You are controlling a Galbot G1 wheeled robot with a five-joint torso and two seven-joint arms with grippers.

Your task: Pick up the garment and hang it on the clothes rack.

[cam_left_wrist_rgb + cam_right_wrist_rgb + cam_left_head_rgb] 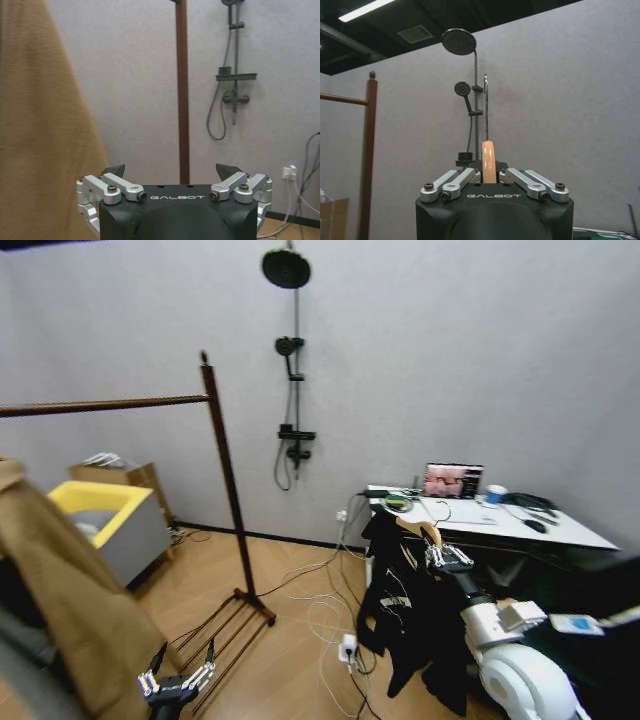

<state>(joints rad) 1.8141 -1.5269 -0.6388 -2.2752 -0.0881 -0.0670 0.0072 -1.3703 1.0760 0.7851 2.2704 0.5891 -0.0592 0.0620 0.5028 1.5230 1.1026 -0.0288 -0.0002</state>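
The garment (405,625), black with small white tags, hangs from a light wooden hanger (425,530) in front of the desk. My right gripper (447,558) is shut on the hanger's neck. In the right wrist view the hanger (488,160) stands between the closed fingers of that gripper (489,175), its metal hook rising above. The clothes rack (225,490), dark reddish-brown, stands to the left with its top rail running off the picture's edge; its post also shows as the clothes rack (368,150). My left gripper (178,677) hangs low and open near the rack's slatted base, facing the post (182,90).
A long tan coat (70,610) hangs at the rack's left end, close beside the left gripper (171,172). A black shower stand (293,370) is on the back wall. A yellow and grey armchair sits behind the rack. A white desk (560,530) stands at right, cables (330,620) on the floor.
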